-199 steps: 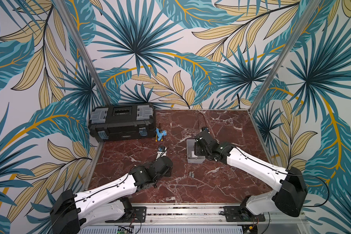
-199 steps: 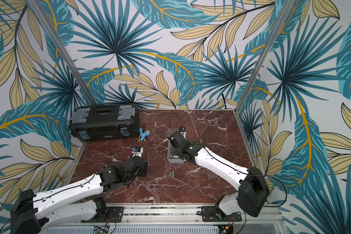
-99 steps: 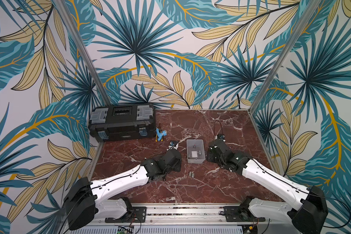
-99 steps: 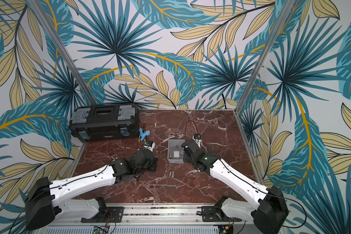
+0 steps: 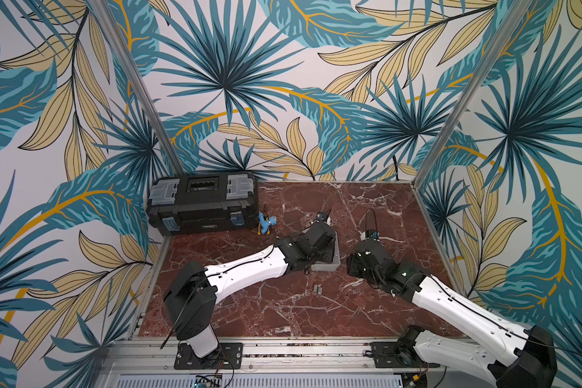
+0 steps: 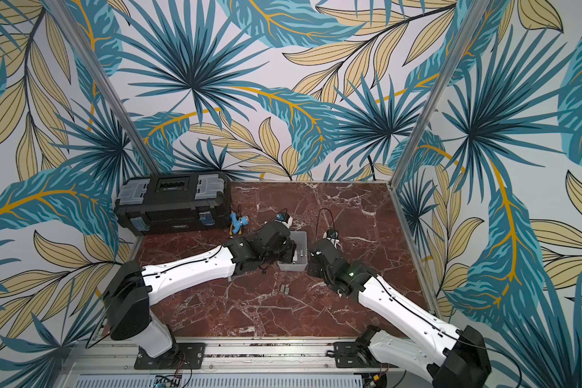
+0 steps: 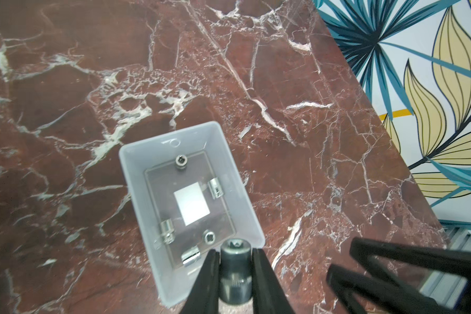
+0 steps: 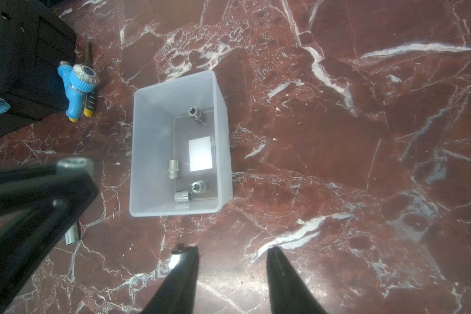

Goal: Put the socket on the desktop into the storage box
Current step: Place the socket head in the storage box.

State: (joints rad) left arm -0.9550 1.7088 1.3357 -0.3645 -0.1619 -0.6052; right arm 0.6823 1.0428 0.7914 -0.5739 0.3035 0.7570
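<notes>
Socket [image 7: 235,271] pinched in left gripper [image 7: 235,252] over storage box [image 7: 139,190]; 5 already inside, 2 loose sockets [image 5: 318,289] on desktop [image 5: 283,312]; right gripper [image 8: 232,271] half-open, empty.

Robot test cell, leaf-print wall panels [image 5: 283,84], aluminium rails [image 5: 283,349], marble-patterned desktop [image 5: 283,312], black toolbox [image 5: 202,205]

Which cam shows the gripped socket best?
Left wrist: the socket sits close and sharp, clamped in the left gripper. Right wrist shows only its blurred end. Top views: not discernible under the arm.
</notes>
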